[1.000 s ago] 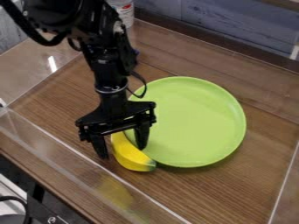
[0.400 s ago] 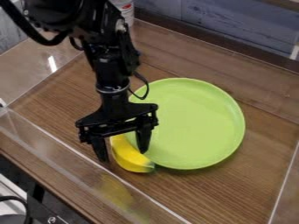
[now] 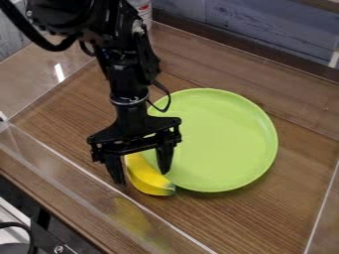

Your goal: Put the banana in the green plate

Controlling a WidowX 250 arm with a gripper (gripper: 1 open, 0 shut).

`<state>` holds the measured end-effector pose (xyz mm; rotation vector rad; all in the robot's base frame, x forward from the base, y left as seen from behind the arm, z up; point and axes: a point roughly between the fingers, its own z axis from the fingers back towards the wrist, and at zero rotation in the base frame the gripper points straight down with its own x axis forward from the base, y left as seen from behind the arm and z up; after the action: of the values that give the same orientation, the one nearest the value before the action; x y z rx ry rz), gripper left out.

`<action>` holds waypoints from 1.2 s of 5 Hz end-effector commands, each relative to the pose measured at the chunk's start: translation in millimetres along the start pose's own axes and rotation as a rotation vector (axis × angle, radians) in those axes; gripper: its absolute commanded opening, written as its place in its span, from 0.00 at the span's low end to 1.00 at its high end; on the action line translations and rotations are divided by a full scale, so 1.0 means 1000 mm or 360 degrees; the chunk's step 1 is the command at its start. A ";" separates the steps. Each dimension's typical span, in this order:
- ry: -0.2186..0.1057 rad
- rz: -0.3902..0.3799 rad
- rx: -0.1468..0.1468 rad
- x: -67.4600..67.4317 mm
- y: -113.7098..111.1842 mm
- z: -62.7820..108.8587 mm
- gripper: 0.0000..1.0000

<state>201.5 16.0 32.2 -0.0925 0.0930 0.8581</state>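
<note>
The banana (image 3: 150, 180), small and bright yellow, lies on the wooden table just left of the green plate's near rim. My gripper (image 3: 137, 160) points straight down over it, open, with one black finger on each side of the banana's upper end. Whether the fingers touch it I cannot tell. The green plate (image 3: 225, 134) is large, round and lime-green, with nothing in it, right of the gripper.
The wooden table (image 3: 66, 119) is enclosed by clear plastic walls (image 3: 54, 193) at the front and left. A blue-grey panel (image 3: 252, 40) runs along the back. The black arm (image 3: 119, 60) rises to the upper left.
</note>
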 end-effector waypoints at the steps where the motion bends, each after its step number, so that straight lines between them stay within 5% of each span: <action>1: -0.0058 -0.0028 -0.0057 0.002 -0.007 0.012 1.00; 2: -0.0055 -0.0034 -0.0062 0.002 -0.008 0.012 1.00; 3: -0.0055 -0.0026 -0.0062 0.003 -0.009 0.008 0.00; 6: -0.0034 -0.0211 -0.0046 0.003 -0.016 0.022 0.00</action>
<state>207.0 12.6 42.6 -0.1028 0.1092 0.7536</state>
